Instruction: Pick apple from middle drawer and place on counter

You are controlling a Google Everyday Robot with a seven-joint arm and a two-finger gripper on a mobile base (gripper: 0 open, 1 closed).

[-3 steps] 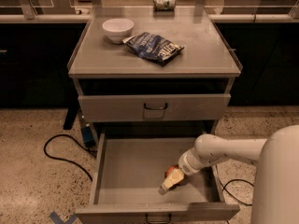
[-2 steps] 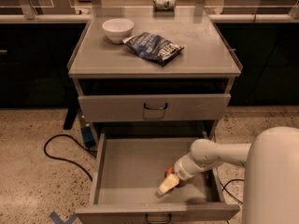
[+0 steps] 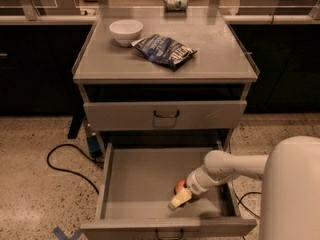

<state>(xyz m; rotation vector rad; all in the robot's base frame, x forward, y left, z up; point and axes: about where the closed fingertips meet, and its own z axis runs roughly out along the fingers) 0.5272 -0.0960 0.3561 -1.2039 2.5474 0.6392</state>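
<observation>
- From the one camera: the middle drawer [image 3: 140, 179] stands pulled out at the bottom of the cabinet.
- The apple [image 3: 179, 186] lies on the drawer's floor, toward its right front.
- The gripper [image 3: 179, 199] reaches into the drawer from the right, low and right against the apple. I cannot tell whether it has hold of it.
- Above the drawer, a closed drawer front [image 3: 165, 115].
- Higher still, the counter [image 3: 215, 59] bears a white bowl [image 3: 126, 31] and a crumpled snack bag [image 3: 165, 50].
</observation>
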